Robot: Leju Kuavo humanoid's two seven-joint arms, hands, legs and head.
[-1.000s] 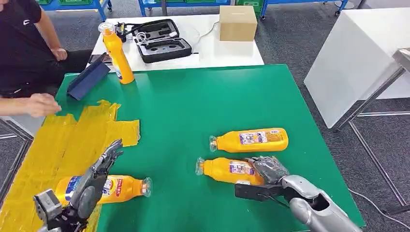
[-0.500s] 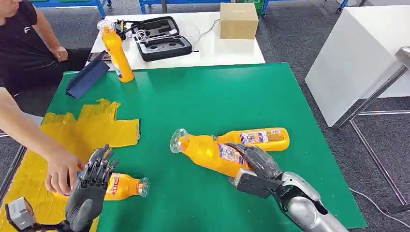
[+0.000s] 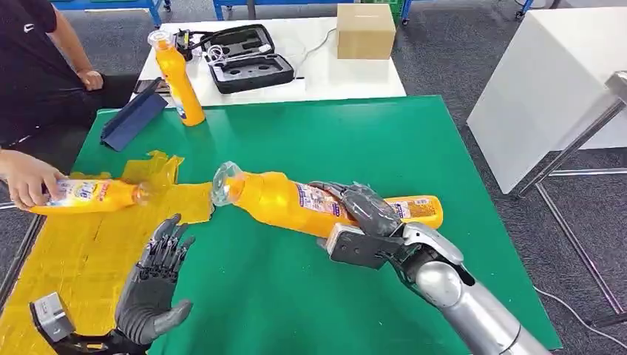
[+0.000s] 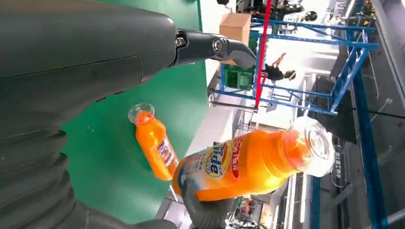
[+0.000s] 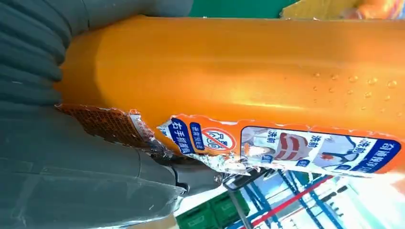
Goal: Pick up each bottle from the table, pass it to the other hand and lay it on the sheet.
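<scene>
One bottle (image 3: 296, 203) is up off the green bench (image 3: 310, 140), gripped around its base by the right hand (image 3: 366, 214), neck aimed at the left hand (image 3: 159, 277), whose fingers (image 3: 166, 240) are spread wide. I'd bring the neck into that palm and let go only once it grips firmly.
</scene>
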